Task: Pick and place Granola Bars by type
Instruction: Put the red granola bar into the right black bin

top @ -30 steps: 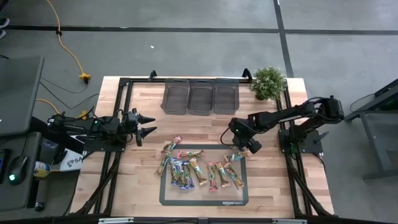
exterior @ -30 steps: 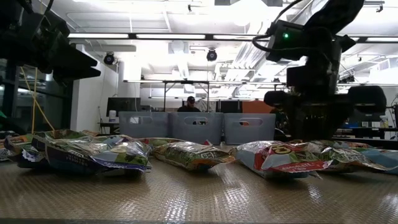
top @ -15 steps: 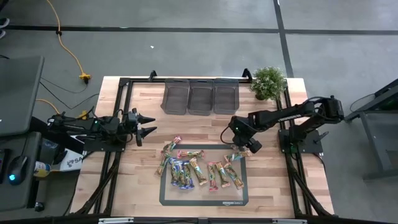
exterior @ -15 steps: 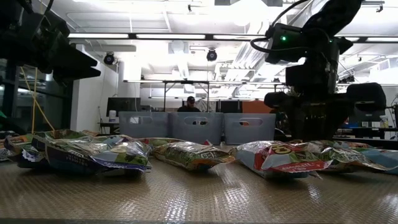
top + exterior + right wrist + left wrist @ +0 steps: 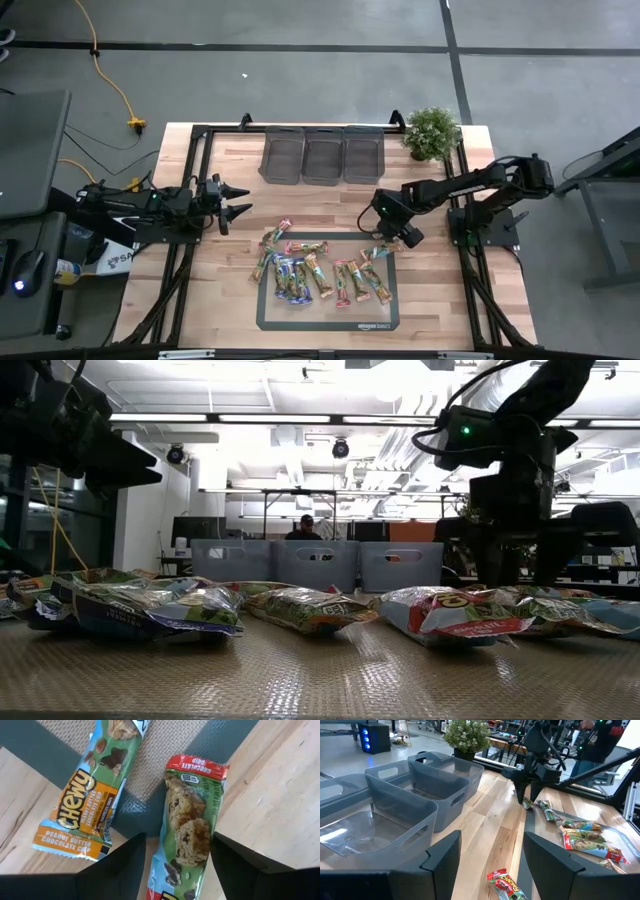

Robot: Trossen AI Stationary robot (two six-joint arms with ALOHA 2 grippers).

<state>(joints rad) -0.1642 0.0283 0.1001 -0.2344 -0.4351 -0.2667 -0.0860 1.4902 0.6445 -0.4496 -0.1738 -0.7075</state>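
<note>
We've got the right gripper [image 5: 397,240] down at the table, fingers half open, straddling a green granola bar [image 5: 187,827] at the mat's [image 5: 330,322] right far corner, now closing; left gripper [image 5: 238,199] idling open over bare table.

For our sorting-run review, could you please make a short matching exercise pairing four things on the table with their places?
Things:
1. left tool
2. right tool
3. three grey bins
4. potted plant

Places:
A. far right corner of the table
B. at the mat's right far corner, around a green-wrapped bar
C. far edge, in a row
D. left of the mat, open, over bare wood

Pairs: 1-D, 2-B, 3-C, 4-A
</note>
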